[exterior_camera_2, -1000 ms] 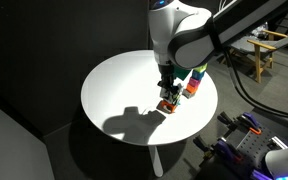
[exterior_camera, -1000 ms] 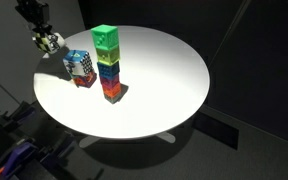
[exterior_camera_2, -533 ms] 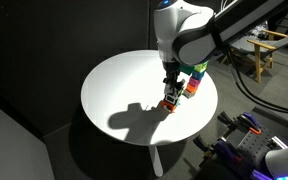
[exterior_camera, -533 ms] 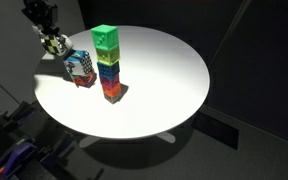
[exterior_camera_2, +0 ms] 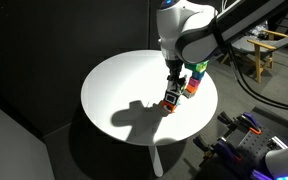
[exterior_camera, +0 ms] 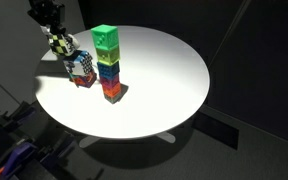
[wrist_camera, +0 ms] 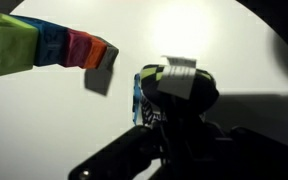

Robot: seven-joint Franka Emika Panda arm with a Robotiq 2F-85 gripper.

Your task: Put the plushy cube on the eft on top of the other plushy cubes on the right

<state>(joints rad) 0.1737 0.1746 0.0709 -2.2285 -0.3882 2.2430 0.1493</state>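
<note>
My gripper (exterior_camera: 60,42) is shut on the small plushy cube (exterior_camera: 61,46), which has a yellow-green and black pattern, and holds it in the air. It hangs just above and slightly to the left of the other plushy cubes (exterior_camera: 81,68), a short block with a blue top, checkered side and red bottom. In an exterior view the gripper (exterior_camera_2: 173,86) is right over that block (exterior_camera_2: 169,104). In the wrist view the held cube (wrist_camera: 179,76) covers most of the block, whose blue edge (wrist_camera: 138,102) shows beside it.
A tall multicoloured tower with a green top (exterior_camera: 107,62) stands right next to the short block, also seen in the exterior view (exterior_camera_2: 195,79) and wrist view (wrist_camera: 44,45). The round white table (exterior_camera: 164,80) has its edge close behind the block.
My gripper has moved with the small cube from the table's edge towards the blue-topped block and now hangs nearly over it.
</note>
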